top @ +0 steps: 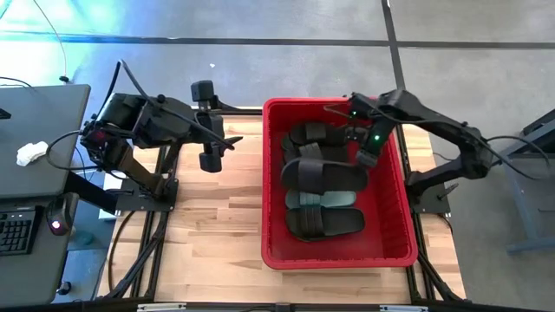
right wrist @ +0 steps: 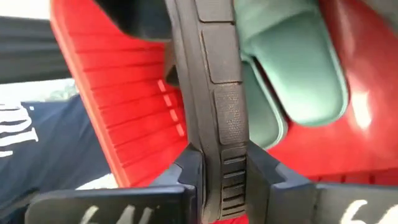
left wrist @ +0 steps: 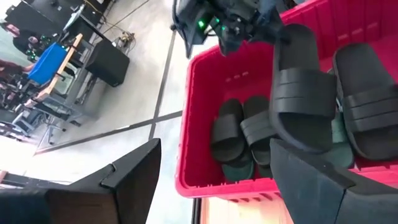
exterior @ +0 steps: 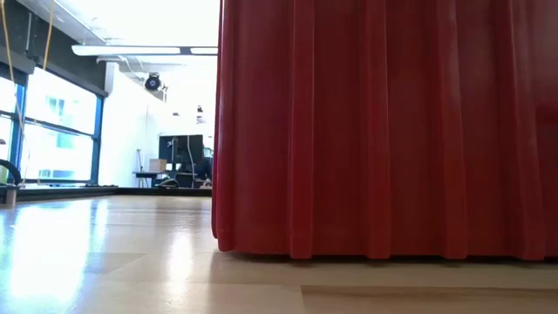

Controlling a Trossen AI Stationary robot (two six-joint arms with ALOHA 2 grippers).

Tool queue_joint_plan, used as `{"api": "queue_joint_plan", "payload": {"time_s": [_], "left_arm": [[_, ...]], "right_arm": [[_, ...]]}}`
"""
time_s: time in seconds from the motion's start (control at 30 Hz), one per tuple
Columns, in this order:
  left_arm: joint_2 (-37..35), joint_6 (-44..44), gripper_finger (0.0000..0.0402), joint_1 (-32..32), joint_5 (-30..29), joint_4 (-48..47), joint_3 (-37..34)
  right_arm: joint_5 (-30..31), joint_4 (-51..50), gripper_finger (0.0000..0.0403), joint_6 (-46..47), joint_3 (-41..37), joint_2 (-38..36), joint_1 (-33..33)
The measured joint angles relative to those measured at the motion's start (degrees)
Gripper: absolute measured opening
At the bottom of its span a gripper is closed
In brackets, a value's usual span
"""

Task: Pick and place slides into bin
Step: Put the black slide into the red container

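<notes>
**Holding a black slide over the bin**

Pinching the edge of a black slide (right wrist: pixel 217 124), the right gripper (right wrist: pixel 217 186) had its two fingers closed tight on the sole. It hung over the red bin (top: pixel 336 256), near the far right corner. The black slide (top: pixel 323 173) it held lay across the other slides, sticking out toward the left side of the bin.

Under it, more slides were in the bin. Two black ones (top: pixel 308 134) sat at the far end. A green slide (top: pixel 323 201) lay in the middle, and another black slide (top: pixel 323 223) lay nearest the front wall. From the right wrist, a green slide (right wrist: pixel 292 62) showed just beside the held one, with the red wall (right wrist: pixel 118 106) behind.

The left gripper (top: pixel 208 126) waited over the wood table (top: pixel 217 225), to the left of the bin. Its fingers (left wrist: pixel 134 180) stood wide apart and held nothing.

From the low view, the red bin wall (exterior: pixel 384 131) filled most of the picture.
</notes>
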Motion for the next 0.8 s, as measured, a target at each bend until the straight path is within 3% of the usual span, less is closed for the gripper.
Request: {"api": "queue_joint_plan", "payload": {"time_s": [0.5, 0.8], "left_arm": [[0.00, 3.04, 0.0280, 0.00, 0.68, -0.13, 0.00], [0.08, 2.86, 0.0280, 0.00, 0.68, 0.22, 0.00]], "right_arm": [[0.26, 3.71, 0.0045, -0.13, -16.27, 1.66, -0.41], [-2.80, 9.08, 0.0045, 1.47, -19.13, 1.66, -0.35]]}}
